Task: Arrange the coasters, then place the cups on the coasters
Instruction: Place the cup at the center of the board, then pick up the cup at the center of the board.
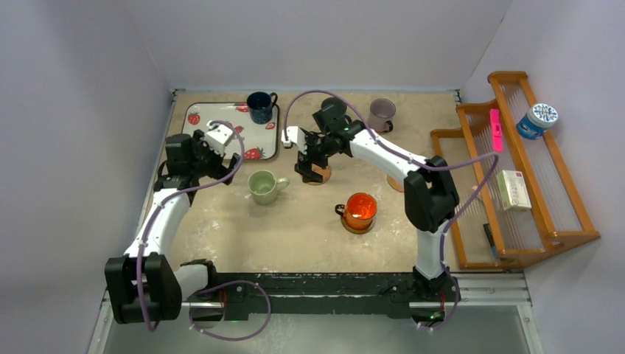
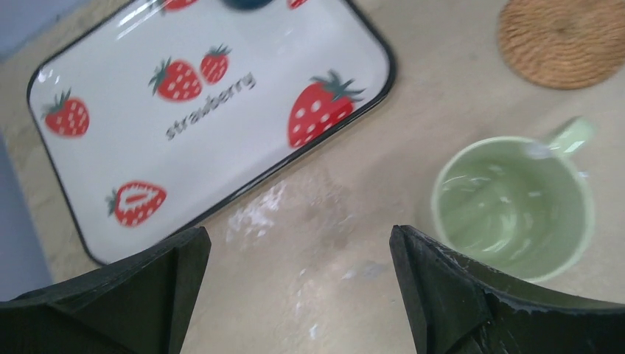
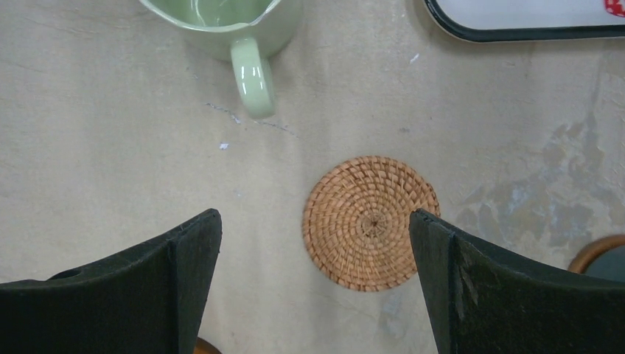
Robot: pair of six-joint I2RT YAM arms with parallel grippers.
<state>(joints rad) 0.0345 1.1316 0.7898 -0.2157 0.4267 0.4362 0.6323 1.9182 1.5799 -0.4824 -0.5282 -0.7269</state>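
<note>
Coaster: woven round tan fibre coaster (image 3: 371,221), flat on the beige tabletop (image 3: 110,162), nothing on it.
Where it lies: straight below the right gripper (image 3: 315,228), in the gap between its two fingers, a little nearer the finger on the right of the wrist view.
Axis: none to speak of. It is a disc, so no wrist angle is favoured. It is thin and flat, and I judge that only its rim offers a pinch.
Right gripper: spread wide, holding nothing.
Mug: pale green glossy ceramic mug (image 1: 265,186), upright and empty, on bare tabletop with no coaster under it. Its handle points toward the woven coaster, near but not touching.
Nearer arm: the right, by far. The left gripper (image 2: 298,243) is well apart from the coaster, with the green mug between them.
Left gripper: also spread wide and empty, over bare tabletop between the white rectangular strawberry-print tray (image 2: 206,110) and the green mug, which sits just beside one finger.
Other cups: orange glazed mug (image 1: 360,209) stands on a brown coaster (image 1: 357,227) at the near middle. Navy blue mug (image 1: 260,107) stands on the tray. Mauve-grey mug (image 1: 381,114) is at the far side. A dark mug (image 1: 333,112) behind the right arm is mostly hidden.
Likely step: either the right arm shifts the woven coaster into place, or the green mug goes onto it. I cannot tell which.
</note>
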